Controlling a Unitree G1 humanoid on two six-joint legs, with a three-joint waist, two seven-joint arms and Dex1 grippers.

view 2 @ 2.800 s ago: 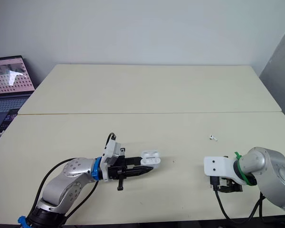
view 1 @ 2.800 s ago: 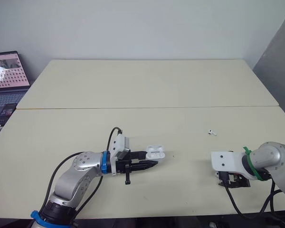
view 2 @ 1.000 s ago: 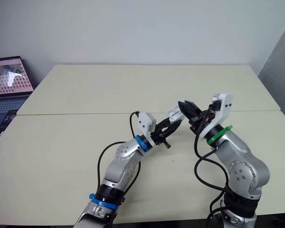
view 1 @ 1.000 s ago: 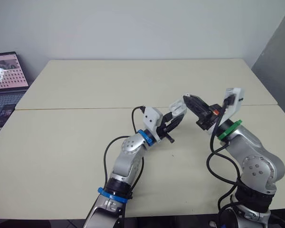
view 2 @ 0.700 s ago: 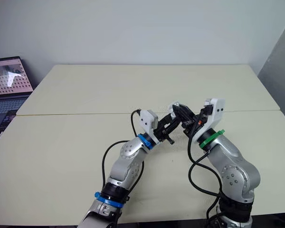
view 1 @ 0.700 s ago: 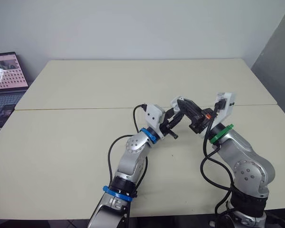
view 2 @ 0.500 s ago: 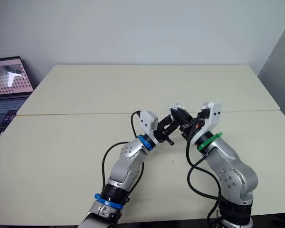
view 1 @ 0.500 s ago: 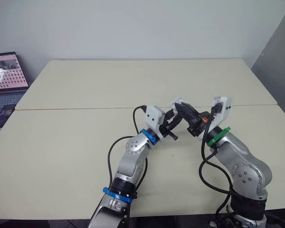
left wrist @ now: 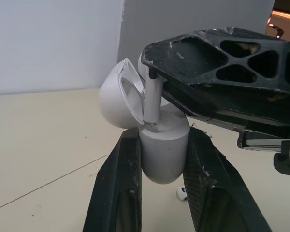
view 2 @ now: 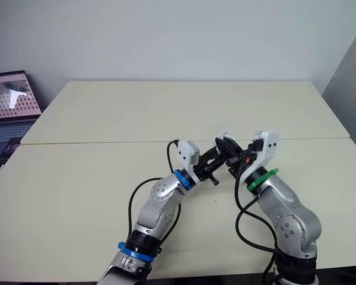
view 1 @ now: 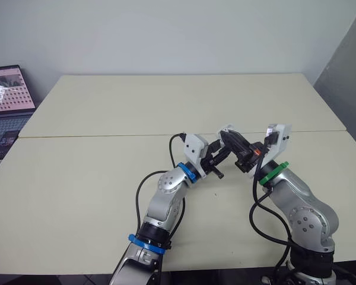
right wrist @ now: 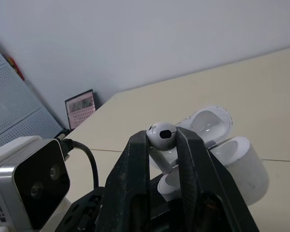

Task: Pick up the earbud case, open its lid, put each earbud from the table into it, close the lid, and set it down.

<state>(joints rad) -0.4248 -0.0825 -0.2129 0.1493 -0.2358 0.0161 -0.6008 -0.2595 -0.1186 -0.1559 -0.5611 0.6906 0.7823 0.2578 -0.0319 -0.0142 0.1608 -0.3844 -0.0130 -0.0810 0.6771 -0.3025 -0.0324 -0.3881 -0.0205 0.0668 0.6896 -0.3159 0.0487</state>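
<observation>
The right hand [right wrist: 162, 139] is clamped on an earbud [right wrist: 160, 134] by its round head. The stem points down into the earbud case [left wrist: 163, 153], which the left hand [left wrist: 163, 140] grips by its lower body, raised above the desk [view 1: 95, 178] with the lid [left wrist: 117, 95] swung back. The stem tip looks to be at the socket's mouth, so seating it wants a slow, straight push along the socket's line while the left hand braces the case. Release should wait until the head sits flush. A second earbud [left wrist: 182, 194] lies on the desk below.
</observation>
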